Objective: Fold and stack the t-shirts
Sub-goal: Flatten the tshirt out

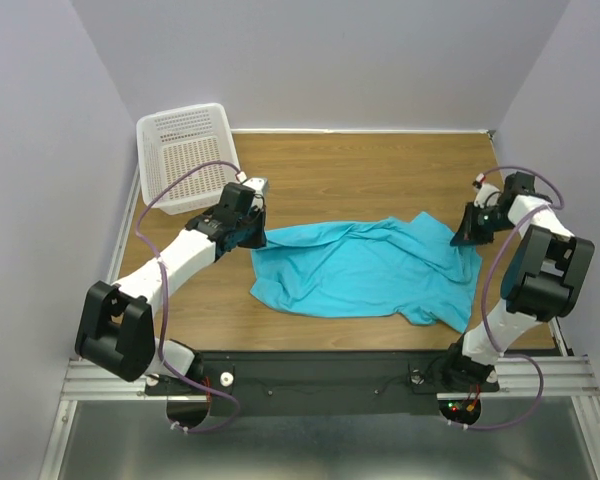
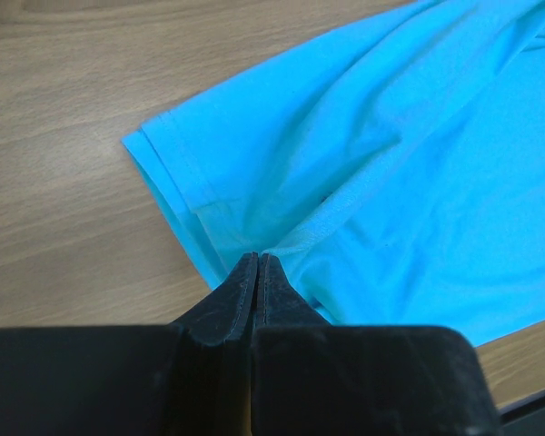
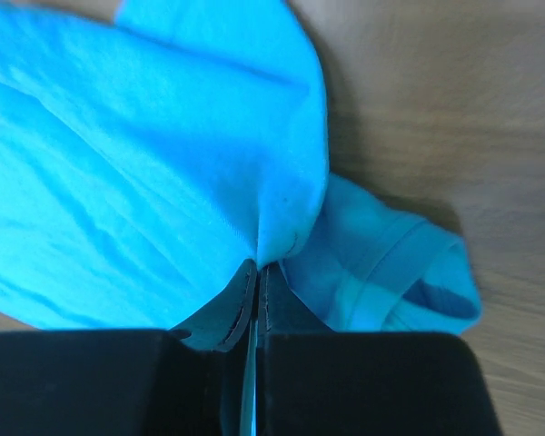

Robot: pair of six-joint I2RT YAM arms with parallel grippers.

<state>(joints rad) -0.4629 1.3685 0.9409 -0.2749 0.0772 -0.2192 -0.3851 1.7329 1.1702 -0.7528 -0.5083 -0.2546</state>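
- We see the wooden table [image 1: 380,160] carrying everything, with the white basket [image 1: 185,155] tilted at its far left corner.
- The t-shirt [image 1: 365,270] lies on the table to the right of the basket and nearer the arm bases, clear of it. It is rumpled and creased, with no fold made.
- The left gripper [image 2: 257,263] sits just beside the basket's near corner, jaws pressed together on the shirt's edge on the basket side.
- The right gripper [image 3: 257,268] is well apart from the basket, at the shirt's opposite side, jaws pinched on a ridge of cloth beside a sleeve.
- We judge the task barely started: both edges are gripped, apparently for spreading. Folding and stacking are all left.
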